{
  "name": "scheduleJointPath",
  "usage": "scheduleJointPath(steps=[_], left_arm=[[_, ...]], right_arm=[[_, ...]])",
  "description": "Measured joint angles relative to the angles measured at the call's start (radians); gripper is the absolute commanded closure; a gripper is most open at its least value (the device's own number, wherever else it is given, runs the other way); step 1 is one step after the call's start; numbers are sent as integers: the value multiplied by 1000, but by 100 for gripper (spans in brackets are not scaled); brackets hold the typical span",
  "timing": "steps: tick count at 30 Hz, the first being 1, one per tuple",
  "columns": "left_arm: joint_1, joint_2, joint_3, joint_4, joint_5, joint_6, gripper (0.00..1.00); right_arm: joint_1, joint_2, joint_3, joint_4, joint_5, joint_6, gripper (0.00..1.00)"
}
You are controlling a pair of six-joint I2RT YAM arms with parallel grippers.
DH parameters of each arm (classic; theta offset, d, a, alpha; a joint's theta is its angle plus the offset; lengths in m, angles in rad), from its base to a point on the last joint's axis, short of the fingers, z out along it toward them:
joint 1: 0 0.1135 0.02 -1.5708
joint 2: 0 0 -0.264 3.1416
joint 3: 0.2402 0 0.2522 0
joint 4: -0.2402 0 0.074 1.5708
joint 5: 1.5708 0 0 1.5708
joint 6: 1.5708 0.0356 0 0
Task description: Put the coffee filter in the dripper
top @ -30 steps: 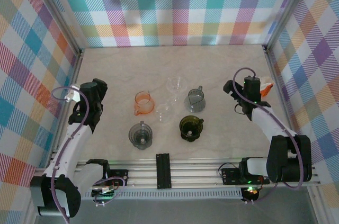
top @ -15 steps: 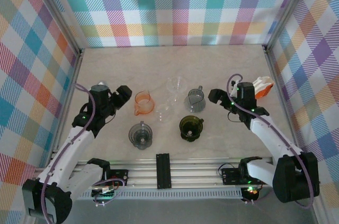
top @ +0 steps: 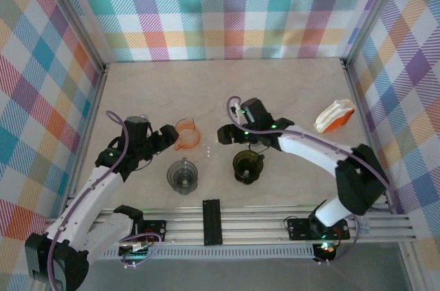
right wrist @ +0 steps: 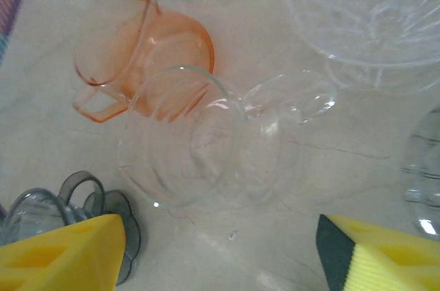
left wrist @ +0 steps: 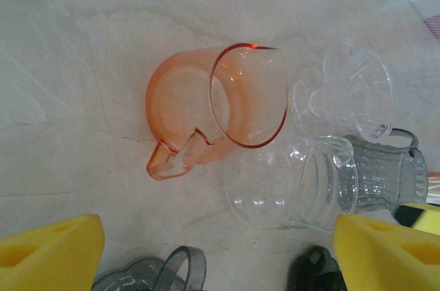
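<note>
Coffee filter [top: 335, 115] far right, clear dripper [right wrist: 206, 160] central

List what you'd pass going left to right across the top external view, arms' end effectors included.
left end effector → orange jug → right end effector → dark dripper → coffee filter. The grey dripper near the front is left out because it lines up with the orange jug.

A pale marbled table [top: 289, 84] — checked cloth walls [top: 234, 9] on three sides.
</note>
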Motion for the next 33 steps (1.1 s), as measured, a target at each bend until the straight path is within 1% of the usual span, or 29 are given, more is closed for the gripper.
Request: scheduleJointPath(steps=[5,9,12,17,21,26,28,32,33], left_arm=[[0,-43,-12,-23,-26,0,7],[0,-54,-22,-30,-29,0,7],[0,-63,-24,-42,-29,0,7],[0,-73,-27,-45,-32,0,7],[0,-75,-27,-44,-32,0,7],[0,-75,-27,-45,-31,1,7],[0,-75,-27,-45,-29,2,7],[0,-71,-27,-50,-28,8,7],[0,-71,-27,-51,-28,8,7]], right_arm=[[60,133,104,-59,94,38,40],[65,166,123,-83,136,61,44],[66,182,147,-100,155,69,51],[74,220,200,-123,167,69,62],[83,241,221,-146,170,68,74],[92,241,239,-171,170,55,85],[97,237,240,-183,175,43,88],[112,222,240,-225,178,28,99],[117,217,240,-240,177,26,100]])
